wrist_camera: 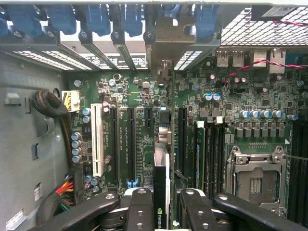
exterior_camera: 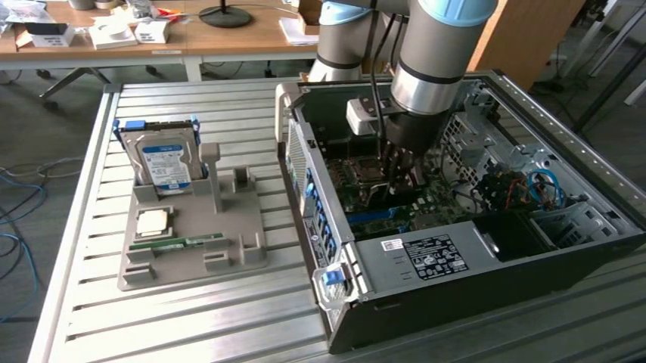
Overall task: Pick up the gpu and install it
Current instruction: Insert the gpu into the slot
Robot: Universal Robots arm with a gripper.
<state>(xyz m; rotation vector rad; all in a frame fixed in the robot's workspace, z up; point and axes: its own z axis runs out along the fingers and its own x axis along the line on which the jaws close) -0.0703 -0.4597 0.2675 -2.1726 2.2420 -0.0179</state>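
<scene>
Bare expansion slots (wrist_camera: 131, 144) beside the gpu (wrist_camera: 161, 192), seemingly unobstructed

gpu (wrist_camera: 161, 179) (gripper (wrist_camera: 166, 198) too) is cut off at the edge.

Soft, even room light falls on the table (exterior_camera: 181, 318), its slats palest toward seven o'clock in the exterior view. The case (exterior_camera: 485, 302) lies in shadow under my arm (exterior_camera: 429, 76) (deepest at four o'clock). Wrist view: board (wrist_camera: 139, 96) evenly lit, vents (wrist_camera: 250, 31) blown white, my claw (wrist_camera: 166, 211) and gpu (wrist_camera: 161, 187) near-black.
</scene>
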